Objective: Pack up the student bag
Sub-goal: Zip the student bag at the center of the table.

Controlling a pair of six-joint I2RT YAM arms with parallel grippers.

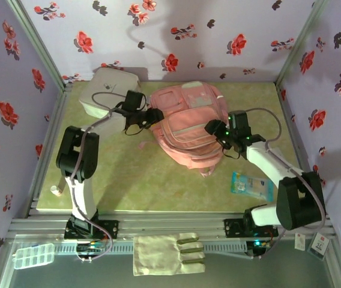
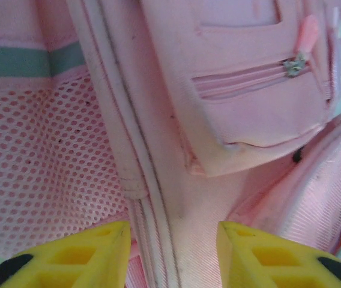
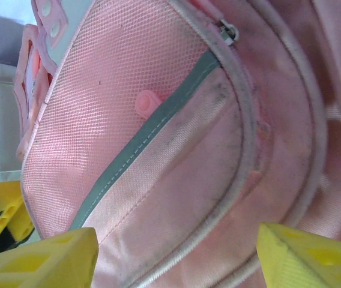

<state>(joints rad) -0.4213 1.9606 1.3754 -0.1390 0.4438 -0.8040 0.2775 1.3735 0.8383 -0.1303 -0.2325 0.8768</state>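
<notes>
Pink student bag [image 1: 185, 123] is laid flat; left jaws at its 9 o'clock are closing, right jaws at 3 are held parted, nothing gripped, likely placed to spread its opening.

The student bag [image 2: 248, 120] overruns both wrist views; print on the packet [image 1: 251, 184] is illegible.

A robot test cell in a lab: lilac flower-printed walls [image 1: 230, 36] hang inside an aluminium frame [image 1: 176, 223] around a mottled green worktop [image 1: 152, 186]. The left arm [image 1: 77, 159] and right arm [image 1: 272, 165] are bolted at its near rail.
</notes>
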